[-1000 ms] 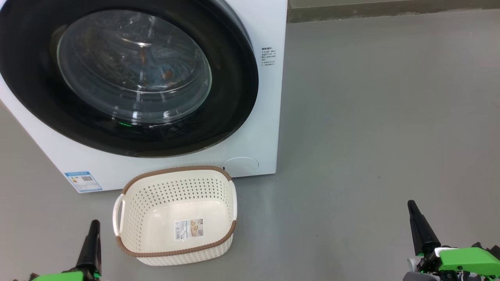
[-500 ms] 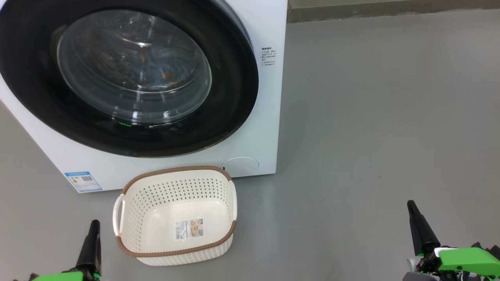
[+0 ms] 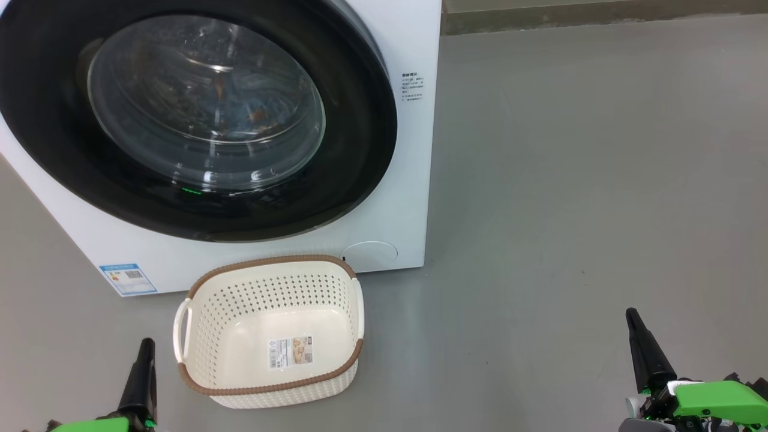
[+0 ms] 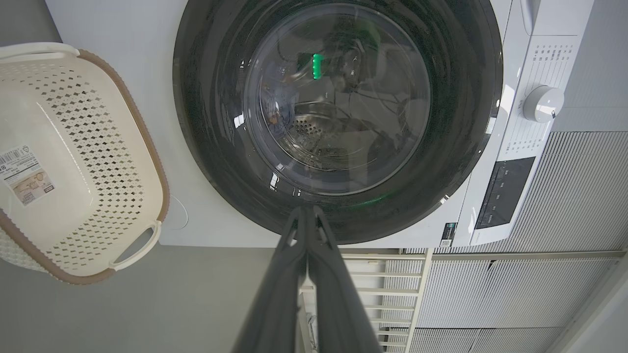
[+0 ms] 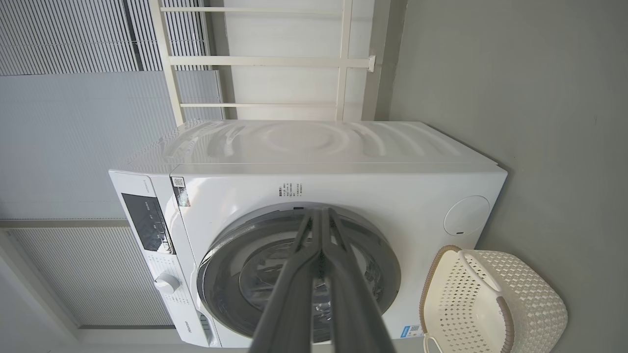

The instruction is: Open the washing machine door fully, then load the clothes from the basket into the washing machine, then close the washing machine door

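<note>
Grey floor (image 3: 570, 180) | white front-loading washing machine (image 3: 414, 180) faces robot | round black-rimmed glass door (image 3: 360, 150) shut | cream perforated plastic basket (image 3: 270, 294) upright before it, long axis left-right | left pincer (image 3: 146, 343), right pincer (image 3: 630, 312) pinched closed, empty

Washing machine door (image 3: 360, 150) shut, clothes (image 3: 258, 114) behind its glass; cream basket (image 3: 288, 393) upright just before it.

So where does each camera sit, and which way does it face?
Head view: on the head, looking forward and down at the washer, shut door and empty basket; left gripper and right gripper at lower corners.
Left wrist view: on that wrist, along its shut fingers toward the door, rolled sideways.
Right wrist view: on that wrist, along its shut fingers toward the washer, rolled sideways.
Shared: all show door and basket.
</note>
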Available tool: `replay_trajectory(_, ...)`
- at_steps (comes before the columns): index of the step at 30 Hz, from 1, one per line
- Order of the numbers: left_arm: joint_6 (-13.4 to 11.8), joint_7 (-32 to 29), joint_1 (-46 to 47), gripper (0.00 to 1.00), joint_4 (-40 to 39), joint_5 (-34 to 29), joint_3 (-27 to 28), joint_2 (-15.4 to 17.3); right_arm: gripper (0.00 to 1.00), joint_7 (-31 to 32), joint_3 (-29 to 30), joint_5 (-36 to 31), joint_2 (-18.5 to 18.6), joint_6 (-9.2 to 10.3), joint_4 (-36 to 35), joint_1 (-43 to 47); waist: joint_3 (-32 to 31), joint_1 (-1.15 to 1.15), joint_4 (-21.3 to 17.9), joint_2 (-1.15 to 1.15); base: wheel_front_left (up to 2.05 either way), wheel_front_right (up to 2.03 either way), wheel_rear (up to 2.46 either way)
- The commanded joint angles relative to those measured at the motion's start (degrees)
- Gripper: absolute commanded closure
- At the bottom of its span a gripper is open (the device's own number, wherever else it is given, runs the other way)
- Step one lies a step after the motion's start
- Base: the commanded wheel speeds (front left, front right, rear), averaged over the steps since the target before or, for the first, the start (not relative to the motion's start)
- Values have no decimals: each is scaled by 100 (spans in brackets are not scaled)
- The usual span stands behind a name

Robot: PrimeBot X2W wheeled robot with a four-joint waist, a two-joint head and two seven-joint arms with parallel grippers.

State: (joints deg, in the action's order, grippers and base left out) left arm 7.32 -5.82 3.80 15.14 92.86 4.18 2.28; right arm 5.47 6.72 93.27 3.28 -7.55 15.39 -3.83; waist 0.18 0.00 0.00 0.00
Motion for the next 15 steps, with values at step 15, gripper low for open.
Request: replay_trajectory(15, 17, -43, 236, 100, -111, -45, 204, 85, 100, 50, -85, -57, 9, 6, -140, -229, 0, 0, 0, 0, 0, 0, 0)
